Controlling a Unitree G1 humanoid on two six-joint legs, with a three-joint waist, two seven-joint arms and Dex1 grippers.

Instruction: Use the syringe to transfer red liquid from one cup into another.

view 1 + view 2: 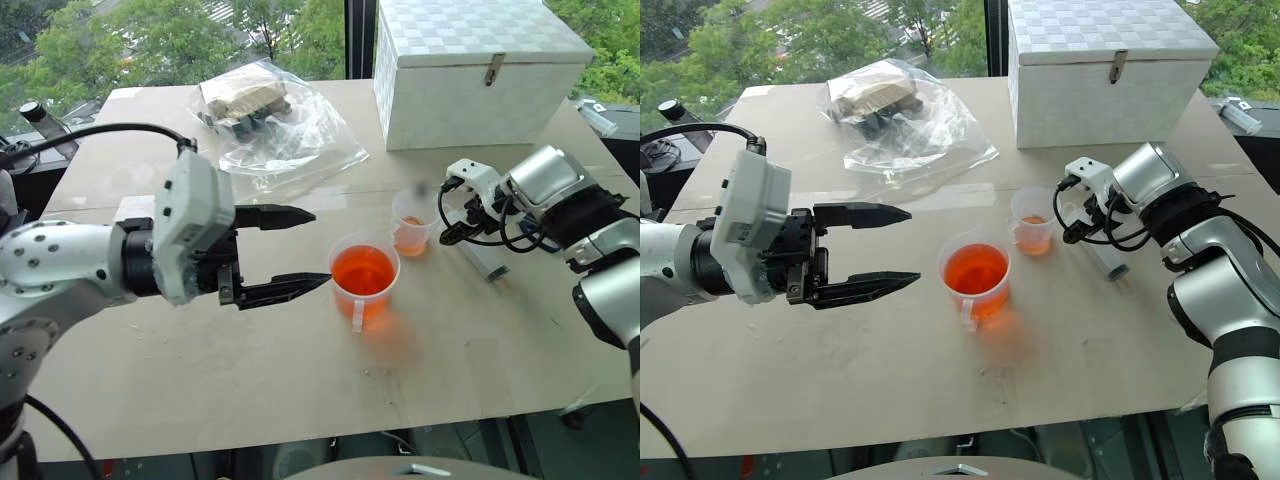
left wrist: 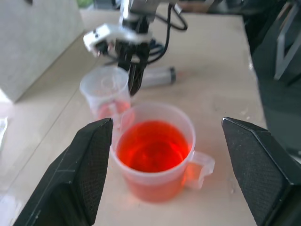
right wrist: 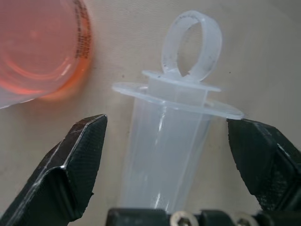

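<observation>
Left claw (image 1: 290, 252) sits nearest the camera, raised over the table's (image 1: 200, 370) near-left part, fingers spread wide w/ nothing between them, aimed at the beaker (image 1: 364, 284). It holds nothing; in its wrist view the beaker of red liquid (image 2: 153, 146) shows between its two fingers but well beyond them.

Beaker stands about mid-table, roughly half full of red liquid. Small cup (image 1: 413, 223) stands just beside it, toward the far-right, w/ only a shallow orange layer at its bottom.

Syringe (image 3: 174, 136) lies flat on the table, right of the small cup, toward the right edge. Right claw (image 3: 167, 155) is angled down over it, one finger each side of the clear barrel, just below the flange and ring-shaped plunger end. Jaws are part open w/ a visible gap on both sides, so no grip yet; pads not touching the barrel.

Step in hand, by judgement: picking up the syringe w/ the right claw; no drawing or transfer is under way. Next move calls for closing squarely on the barrel, which is round and smooth and could roll or slip, then lifting clear w/o knocking the small cup close by, and getting the nozzle down into the beaker.

Other items: white box (image 1: 480, 70) at the far edge, clear bag (image 1: 275, 125) at far centre-left; both well apart from the cups.
</observation>
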